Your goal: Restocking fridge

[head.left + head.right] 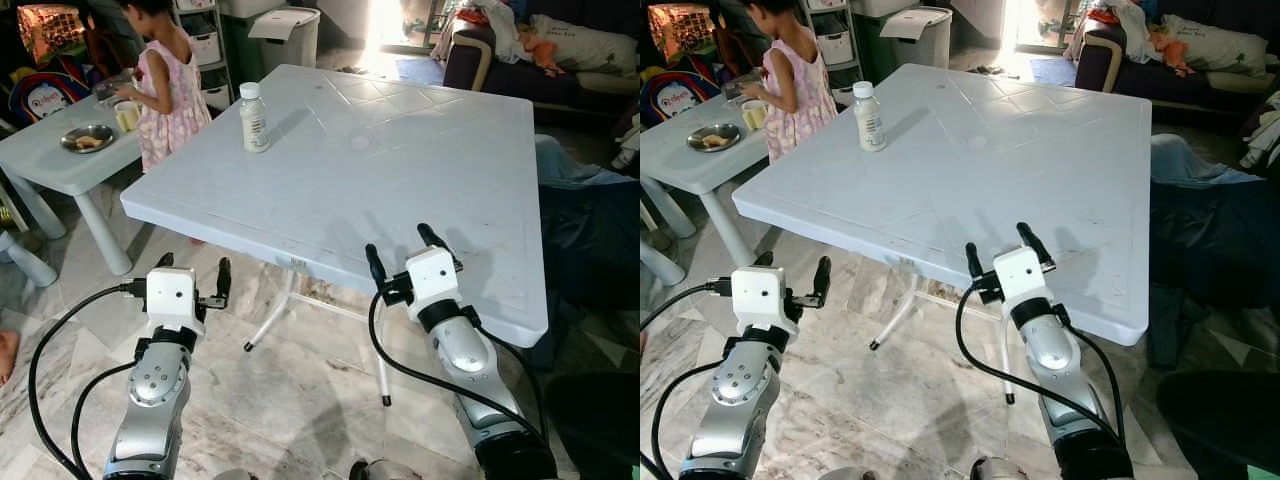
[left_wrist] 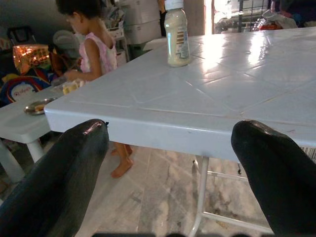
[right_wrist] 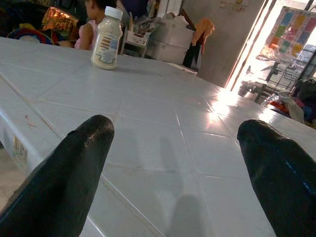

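Bottle [image 1: 254, 118] upright near counter's [image 1: 400, 170] far left edge. Left hand [image 1: 193, 270] released below near edge; right hand [image 1: 404, 252] released over near edge.

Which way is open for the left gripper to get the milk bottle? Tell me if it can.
Probably not from here: the milk bottle stands far back on the white table, while the open left gripper sits below the near edge. Nothing blocks the tabletop.
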Robot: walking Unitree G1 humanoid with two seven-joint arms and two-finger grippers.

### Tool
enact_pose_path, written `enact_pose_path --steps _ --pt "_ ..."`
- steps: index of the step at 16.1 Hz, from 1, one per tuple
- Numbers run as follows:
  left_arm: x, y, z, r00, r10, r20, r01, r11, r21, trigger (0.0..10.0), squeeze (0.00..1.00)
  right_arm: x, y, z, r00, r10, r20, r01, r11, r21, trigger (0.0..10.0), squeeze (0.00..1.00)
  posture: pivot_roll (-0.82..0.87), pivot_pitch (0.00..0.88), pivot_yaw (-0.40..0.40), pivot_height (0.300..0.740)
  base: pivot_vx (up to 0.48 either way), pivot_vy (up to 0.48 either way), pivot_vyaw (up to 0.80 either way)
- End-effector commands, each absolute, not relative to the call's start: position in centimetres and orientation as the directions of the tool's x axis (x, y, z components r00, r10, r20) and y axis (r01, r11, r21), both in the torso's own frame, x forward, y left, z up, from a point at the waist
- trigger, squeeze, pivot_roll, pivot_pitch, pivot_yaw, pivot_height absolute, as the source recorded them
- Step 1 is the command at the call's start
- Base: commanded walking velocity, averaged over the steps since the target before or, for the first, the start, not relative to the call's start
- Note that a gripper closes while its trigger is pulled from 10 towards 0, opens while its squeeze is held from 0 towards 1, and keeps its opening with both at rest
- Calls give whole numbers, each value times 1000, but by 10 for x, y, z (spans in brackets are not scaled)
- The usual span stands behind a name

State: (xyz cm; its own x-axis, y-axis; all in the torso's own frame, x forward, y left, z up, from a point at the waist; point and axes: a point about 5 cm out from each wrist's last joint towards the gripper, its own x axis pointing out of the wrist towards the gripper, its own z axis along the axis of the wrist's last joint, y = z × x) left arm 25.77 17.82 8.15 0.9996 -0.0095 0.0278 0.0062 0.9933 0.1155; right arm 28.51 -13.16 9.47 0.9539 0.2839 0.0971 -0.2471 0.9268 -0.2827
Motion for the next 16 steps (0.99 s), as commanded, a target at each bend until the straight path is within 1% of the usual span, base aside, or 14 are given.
enact_pose_path --steps 1,3,4,5,6,7,8,9,10,12,13,14,16 --pt "258 180 84 999 -7 33 2 992 128 10000 0 286 -132 96 955 279 100 -241 929 -282 10000 0 -15 17 15 740 0 0 0" --pt "258 180 84 999 -7 33 2 992 128 10000 0 286 -132 96 955 279 100 -241 929 -282 10000 0 -15 17 15 740 0 0 0" --pt "258 180 83 999 -6 32 2 992 130 10000 0 286 -132 96 956 276 98 -239 929 -283 10000 0 0 0 0 740 0 0 0" --pt "249 186 79 1000 -3 3 2 990 142 10000 0 292 -157 99 985 159 74 -138 965 -225 10000 0 -31 0 43 740 0 0 0" --pt "245 187 77 1000 1 -7 0 990 143 10000 0 294 -166 100 992 115 61 -99 972 -212 10000 0 -29 0 41 740 0 0 0" --pt "245 187 77 1000 2 -6 -2 990 138 10000 0 295 -163 99 991 119 55 -101 960 -263 10000 0 -29 0 41 740 0 0 0" --pt "245 186 77 1000 3 -6 -2 991 137 10000 0 295 -162 100 990 121 73 -96 956 -277 10000 0 -31 0 41 740 0 0 0" --pt "244 186 77 1000 3 -2 -3 991 134 10000 0 295 -160 99 989 134 67 -115 965 -238 10000 0 -31 1 40 740 0 0 0" --pt "244 185 77 1000 2 -1 -2 991 134 10000 0 295 -159 99 989 132 65 -114 966 -231 10000 0 -31 1 39 740 345 0 0" --pt "244 184 78 1000 -11 1 11 991 137 10000 0 296 -161 99 993 106 62 -90 972 -218 10000 0 -32 4 38 740 412 240 0" --pt "245 184 78 1000 -11 2 11 991 136 10000 0 296 -162 99 993 96 64 -78 965 -249 10000 0 -32 4 38 740 412 244 0" --pt "246 183 78 1000 -12 4 11 991 135 10000 0 296 -156 98 986 162 39 -150 967 -208 10000 0 -32 4 38 740 412 240 0" --pt "249 182 80 1000 -9 9 7 992 129 10000 0 293 -153 103 976 203 82 -179 955 -237 10000 0 -38 7 40 740 414 240 0"
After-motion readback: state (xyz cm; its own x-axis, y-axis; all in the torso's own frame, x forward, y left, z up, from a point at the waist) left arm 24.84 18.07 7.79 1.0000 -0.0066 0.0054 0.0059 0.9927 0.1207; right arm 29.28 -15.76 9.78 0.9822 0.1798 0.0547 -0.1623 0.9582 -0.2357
